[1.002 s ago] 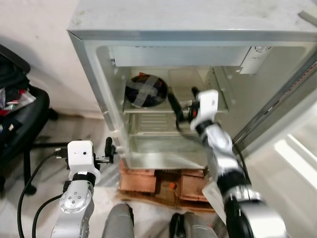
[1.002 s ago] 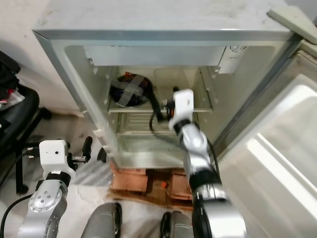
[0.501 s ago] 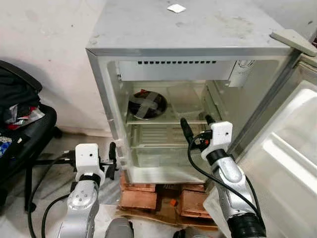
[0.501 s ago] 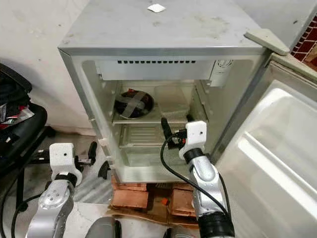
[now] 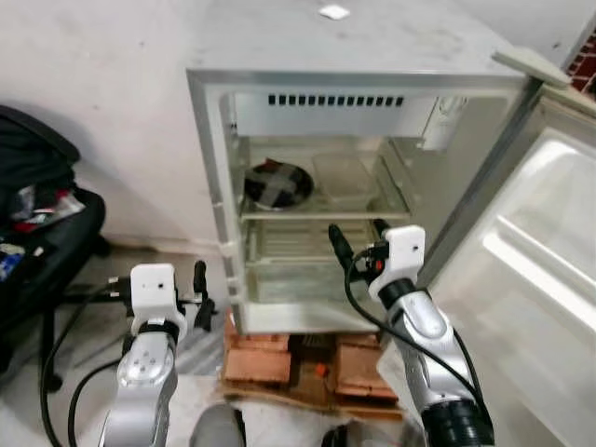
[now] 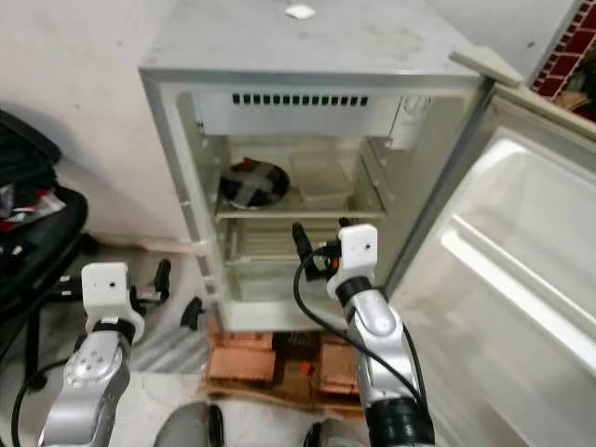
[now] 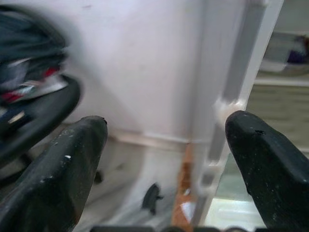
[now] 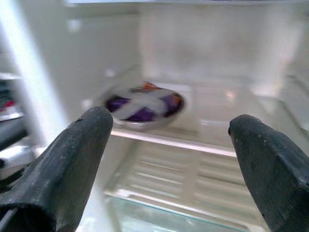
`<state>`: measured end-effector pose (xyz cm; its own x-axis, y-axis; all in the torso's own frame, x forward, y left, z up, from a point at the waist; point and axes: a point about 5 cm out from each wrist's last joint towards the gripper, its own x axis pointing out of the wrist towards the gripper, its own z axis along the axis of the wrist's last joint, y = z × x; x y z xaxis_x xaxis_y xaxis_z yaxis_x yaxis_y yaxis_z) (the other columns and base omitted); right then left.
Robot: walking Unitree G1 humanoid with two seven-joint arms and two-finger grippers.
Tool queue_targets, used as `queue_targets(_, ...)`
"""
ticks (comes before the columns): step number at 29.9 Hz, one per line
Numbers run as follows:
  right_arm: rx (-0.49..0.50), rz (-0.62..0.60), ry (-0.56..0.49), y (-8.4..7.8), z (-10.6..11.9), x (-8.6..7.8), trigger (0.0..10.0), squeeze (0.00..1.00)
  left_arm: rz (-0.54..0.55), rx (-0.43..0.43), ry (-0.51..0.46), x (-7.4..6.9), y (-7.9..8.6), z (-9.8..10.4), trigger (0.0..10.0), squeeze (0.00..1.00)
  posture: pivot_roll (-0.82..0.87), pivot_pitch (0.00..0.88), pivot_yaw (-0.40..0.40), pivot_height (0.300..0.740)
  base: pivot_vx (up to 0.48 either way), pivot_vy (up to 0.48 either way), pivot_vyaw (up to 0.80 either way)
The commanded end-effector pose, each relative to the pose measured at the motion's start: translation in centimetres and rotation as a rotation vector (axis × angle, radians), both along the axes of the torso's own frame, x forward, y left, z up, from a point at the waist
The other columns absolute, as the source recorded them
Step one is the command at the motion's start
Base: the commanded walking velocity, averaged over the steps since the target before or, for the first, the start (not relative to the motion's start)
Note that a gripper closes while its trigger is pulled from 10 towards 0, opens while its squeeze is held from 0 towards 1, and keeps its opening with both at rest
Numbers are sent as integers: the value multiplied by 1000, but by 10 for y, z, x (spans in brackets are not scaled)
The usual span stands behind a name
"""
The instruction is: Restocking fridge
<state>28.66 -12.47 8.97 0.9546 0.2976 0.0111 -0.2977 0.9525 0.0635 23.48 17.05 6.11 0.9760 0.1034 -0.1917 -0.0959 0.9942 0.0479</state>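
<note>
White wall backs a small fridge, door swung open, standing on bricks. Covered bowl sits on the upper shelf. Right gripper before the lower shelf, jaws apart, empty. Left gripper low beside the fridge, jaws apart.

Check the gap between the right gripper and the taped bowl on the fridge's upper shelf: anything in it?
Nothing. In the right wrist view, between the open right gripper and the taped bowl lies just the shelf's front edge.
</note>
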Motion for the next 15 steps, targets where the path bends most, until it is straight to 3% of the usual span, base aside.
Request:
queue_targets(1,5,-7,-2,-1,2,0,10000,0,1,14,9,0,2,-1,10000,0,128,28,-8,740,-240,0,0)
queue_targets(9,4,-12,5,0,2,-1,10000,0,-4,20,9,0,2,-1,10000,0,126,31,-1,740,0,0,0)
queue_targets(15,-4,-31,18,-3,-1,-1,10000,0,-20,29,12,1,0,-1,10000,0,126,36,3,740,-267,0,0)
